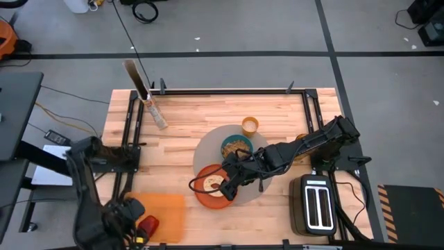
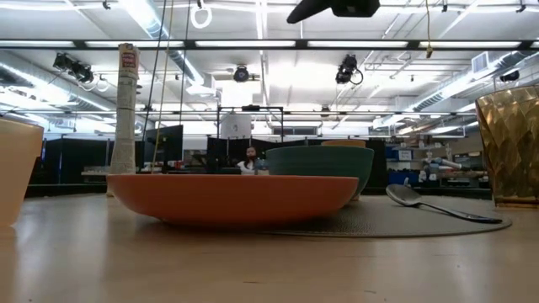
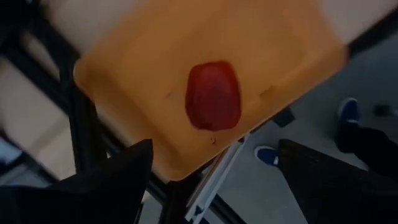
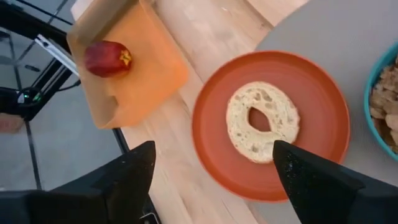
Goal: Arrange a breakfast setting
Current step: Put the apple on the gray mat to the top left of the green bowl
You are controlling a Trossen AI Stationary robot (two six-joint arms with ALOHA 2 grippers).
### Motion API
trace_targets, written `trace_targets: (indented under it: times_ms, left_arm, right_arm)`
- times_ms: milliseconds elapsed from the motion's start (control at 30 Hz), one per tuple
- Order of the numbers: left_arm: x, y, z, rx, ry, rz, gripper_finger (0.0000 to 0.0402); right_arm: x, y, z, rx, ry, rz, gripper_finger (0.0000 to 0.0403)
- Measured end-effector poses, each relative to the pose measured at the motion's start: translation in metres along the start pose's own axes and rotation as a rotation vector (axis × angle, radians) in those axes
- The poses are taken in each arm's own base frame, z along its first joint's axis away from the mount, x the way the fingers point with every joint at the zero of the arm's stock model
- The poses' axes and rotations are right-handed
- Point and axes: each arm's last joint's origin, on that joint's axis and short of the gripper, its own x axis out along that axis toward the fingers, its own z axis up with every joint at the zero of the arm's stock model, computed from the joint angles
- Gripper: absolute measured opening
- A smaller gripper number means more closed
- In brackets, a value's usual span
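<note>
Orange plate point(image 2: 232, 198) lies across the middle of the low view, sitting a little back from the lens with its far edge on the grey mat point(image 2: 404, 220). Behind it rises the teal bowl point(image 2: 324, 164), and to the right the metal spoon point(image 2: 434, 204) lies on the mat.

Up top now: the right gripper point(image 1: 232, 186) hovers over the plate point(image 1: 208, 196) at lower centre of the frame, fingers spread wide and carrying nothing. Its wrist camera looks down at a slant between the parted fingers point(image 4: 311, 177) at the toast slice point(image 4: 262, 121), a round piece with a hole in it, lying flat in the middle of the plate point(image 4: 311, 93). The bowl point(image 1: 236, 146), with cereal in it, sits on the mat point(image 1: 208, 147) just above the plate, and the small yellow cup point(image 1: 250, 126) stands at the mat's upper right edge.

Over at lower left, the left gripper point(image 1: 123, 212) moves above the orange tray point(image 1: 166, 212), fingers point(image 3: 124, 171) apart and empty. The red apple point(image 1: 147, 226) rests on that tray, well away from the mat. The toaster point(image 1: 316, 203) stands at lower right, and the cereal box point(image 1: 142, 94) at upper left of the table point(image 1: 194, 114).
</note>
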Motion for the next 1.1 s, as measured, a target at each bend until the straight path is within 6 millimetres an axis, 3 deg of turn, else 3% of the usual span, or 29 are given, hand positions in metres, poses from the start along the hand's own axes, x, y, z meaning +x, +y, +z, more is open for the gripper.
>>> trace_targets:
  times_ms: [233,533,700,900,1100]
  left_arm:
    - [0.035,-0.021,-0.008,-0.085,0.044,0.144,0.0353]
    - [0.065,-0.046,-0.006,-0.06,0.06,0.154,0.0353]
    - [0.066,-0.038,-0.009,-0.073,0.035,0.204,0.0353]
    - [0.102,-0.016,-0.008,-0.099,0.099,0.035,0.0353]
    - [0.119,-0.006,0.004,-0.069,0.076,0.048,0.0353]
  right_arm:
    - [0.001,0.0,0.005,-0.029,-0.019,0.013,0.0336]
    - [0.003,-0.007,0.019,0.003,-0.042,0.025,0.0336]
    - [0.003,-0.01,0.023,0.022,-0.038,0.026,0.0336]
    - [0.004,-0.014,0.03,0.078,-0.04,0.03,0.0336]
    - [0.004,-0.015,0.031,0.097,-0.021,0.043,0.0336]
